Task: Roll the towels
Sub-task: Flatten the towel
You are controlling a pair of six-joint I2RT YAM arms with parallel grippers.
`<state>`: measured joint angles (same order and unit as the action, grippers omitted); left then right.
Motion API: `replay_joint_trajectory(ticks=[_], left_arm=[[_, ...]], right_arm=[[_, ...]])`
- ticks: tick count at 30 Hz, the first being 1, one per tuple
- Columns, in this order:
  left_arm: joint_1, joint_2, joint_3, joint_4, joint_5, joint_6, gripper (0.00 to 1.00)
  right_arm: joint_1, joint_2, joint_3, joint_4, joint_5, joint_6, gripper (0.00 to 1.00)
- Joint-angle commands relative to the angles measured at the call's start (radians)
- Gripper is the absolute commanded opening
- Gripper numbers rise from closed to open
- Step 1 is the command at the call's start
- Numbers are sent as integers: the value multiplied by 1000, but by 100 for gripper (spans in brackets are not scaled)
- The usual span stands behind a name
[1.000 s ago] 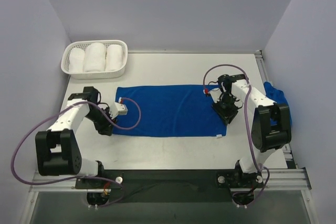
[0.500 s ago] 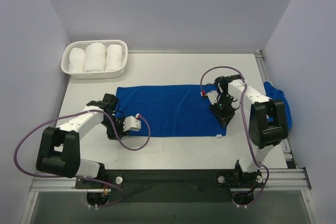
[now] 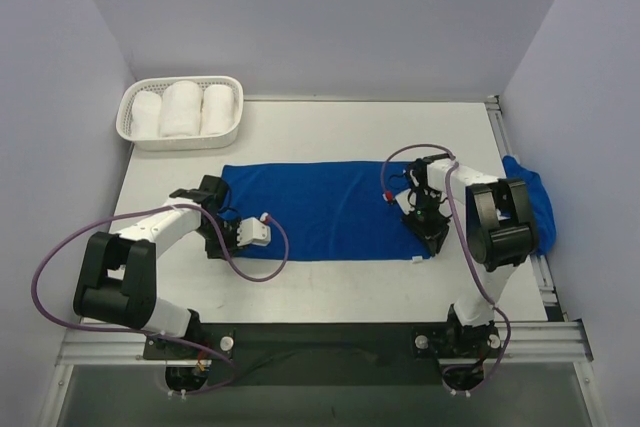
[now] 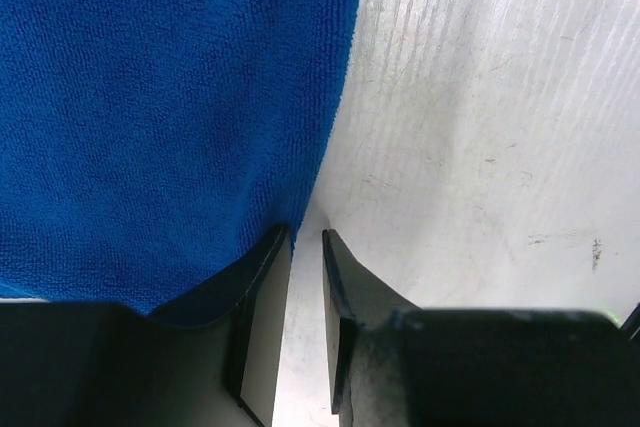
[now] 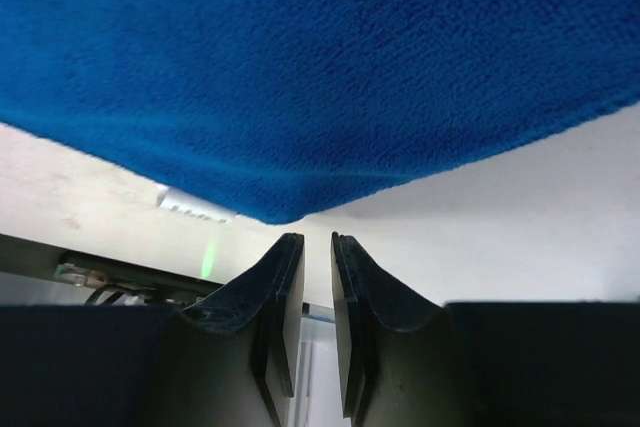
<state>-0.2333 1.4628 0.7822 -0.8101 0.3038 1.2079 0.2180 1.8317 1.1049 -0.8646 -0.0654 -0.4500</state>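
A royal-blue towel (image 3: pixel 320 207) lies flat as a long strip across the table's middle. My left gripper (image 3: pixel 222 240) is down at its near left corner. In the left wrist view the towel (image 4: pixel 150 97) edge ends just ahead of the left gripper (image 4: pixel 304 235), whose jaws stand a narrow gap apart with bare table between them. My right gripper (image 3: pixel 432 236) is at the near right corner. There the towel (image 5: pixel 320 67) corner hangs just in front of the right gripper (image 5: pixel 308 237), narrowly open and holding nothing. A second blue towel (image 3: pixel 537 197) is bunched at the right edge.
A white basket (image 3: pixel 128 129) holding three white towel rolls (image 3: pixel 181 107) stands at the back left. A small white label (image 5: pixel 190 205) sticks out under the flat towel's near right corner. Grey walls close in both sides, and a metal rail (image 3: pixel 320 337) runs along the near edge.
My left gripper lowered at the towel's near left corner, and its jaws narrowed. The right gripper shifted slightly toward the near right corner, jaws closing a little.
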Motion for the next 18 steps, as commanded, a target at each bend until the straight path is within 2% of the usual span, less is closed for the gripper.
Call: replay_joint_trajectory(ticks=[1, 4, 8, 11, 18], left_arm=[[-1, 15, -37, 32, -28, -14, 31], [-1, -8, -49, 19, -16, -15, 32], [0, -41, -31, -33, 11, -30, 41], [11, -62, 5, -81, 54, -70, 41], [9, -29, 17, -67, 44, -82, 41]], right_arm=[[9, 11, -19, -4, 56, -3, 18], [14, -15, -13, -4, 42, 16, 15], [18, -89, 3, -22, 1, 42, 14], [21, -132, 6, -31, -56, 59, 15], [58, -12, -11, 1, -51, 65, 15]])
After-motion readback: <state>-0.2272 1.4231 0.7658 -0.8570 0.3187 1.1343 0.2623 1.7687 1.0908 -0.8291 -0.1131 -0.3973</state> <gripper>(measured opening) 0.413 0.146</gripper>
